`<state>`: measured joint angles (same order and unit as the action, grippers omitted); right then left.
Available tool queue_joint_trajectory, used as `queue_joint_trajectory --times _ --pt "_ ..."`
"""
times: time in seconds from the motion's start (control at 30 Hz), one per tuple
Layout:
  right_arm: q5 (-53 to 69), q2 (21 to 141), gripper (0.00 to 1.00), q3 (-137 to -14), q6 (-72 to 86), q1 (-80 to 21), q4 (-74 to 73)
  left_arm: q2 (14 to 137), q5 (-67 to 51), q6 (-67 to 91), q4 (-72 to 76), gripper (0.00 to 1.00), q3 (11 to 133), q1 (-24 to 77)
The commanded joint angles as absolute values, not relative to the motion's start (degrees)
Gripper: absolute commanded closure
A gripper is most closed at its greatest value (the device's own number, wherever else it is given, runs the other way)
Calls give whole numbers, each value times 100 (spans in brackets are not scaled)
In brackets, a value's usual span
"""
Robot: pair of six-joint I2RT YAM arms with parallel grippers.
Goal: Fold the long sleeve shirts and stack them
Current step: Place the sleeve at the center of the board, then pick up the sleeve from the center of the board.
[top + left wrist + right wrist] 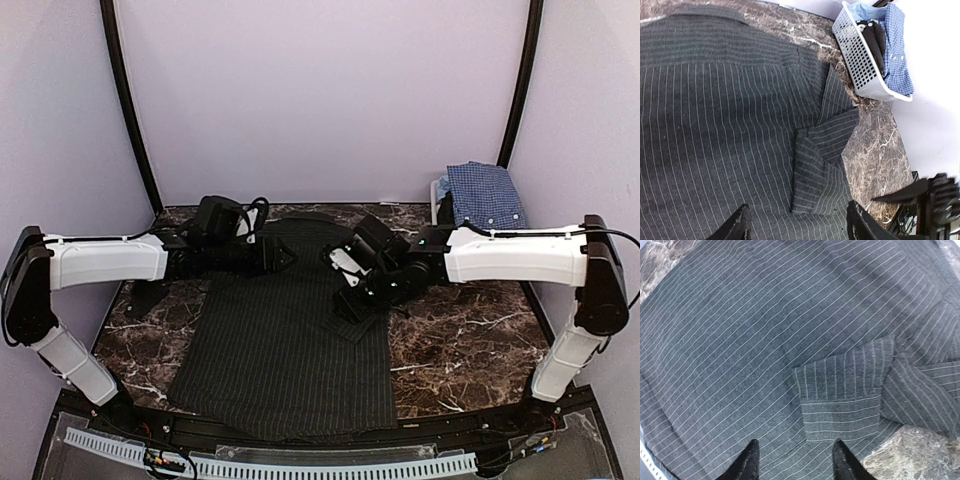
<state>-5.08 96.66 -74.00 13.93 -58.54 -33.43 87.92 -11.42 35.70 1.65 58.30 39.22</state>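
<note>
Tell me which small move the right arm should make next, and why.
Probably lift the right pincer straight up and clear. It stands open and empty just over the cuff, and the sleeve already lies folded onto the black shirt, so this fold looks done.

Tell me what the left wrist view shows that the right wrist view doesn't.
Only left wrist: the white basket holding the blue checked shirt. Only right wrist: a sliver of white slotted strip at the lower left. Both: the black striped shirt, its sleeve folded onto the body, and the marble table.
</note>
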Motion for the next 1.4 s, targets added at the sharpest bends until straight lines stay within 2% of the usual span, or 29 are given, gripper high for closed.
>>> queue_joint_trajectory --times 0.0,0.13,0.37,0.5,0.7,0.9,1.2,1.37 --pt "-1532 9229 46 -7193 1802 -5750 -3078 8696 -1294 3677 192 36 5612 3915" --pt "-1753 8762 43 -6788 2258 -5425 -2966 8821 -1566 3186 231 36 5635 4092" --pt "-1613 7920 40 -5832 3073 -4657 -2519 9377 -949 2782 -505 36 6274 4908" --pt "-1684 7601 38 -5518 3330 -4513 -2267 10221 -227 2761 -1118 36 7078 5464" --pt "-1739 7249 36 -5260 3418 -4370 -2078 11602 1016 2679 -2241 36 8914 6114" --pt "-1762 7121 35 -5255 3285 -4334 -2115 12559 1676 2627 -3092 36 10116 6466" --pt "-1583 7088 35 -5169 3288 -4324 -2013 13126 1976 2448 -3265 37 10476 6591" --pt "-1483 7155 35 -5177 3297 -4324 -2003 13286 2105 2441 -3322 41 10646 6590"
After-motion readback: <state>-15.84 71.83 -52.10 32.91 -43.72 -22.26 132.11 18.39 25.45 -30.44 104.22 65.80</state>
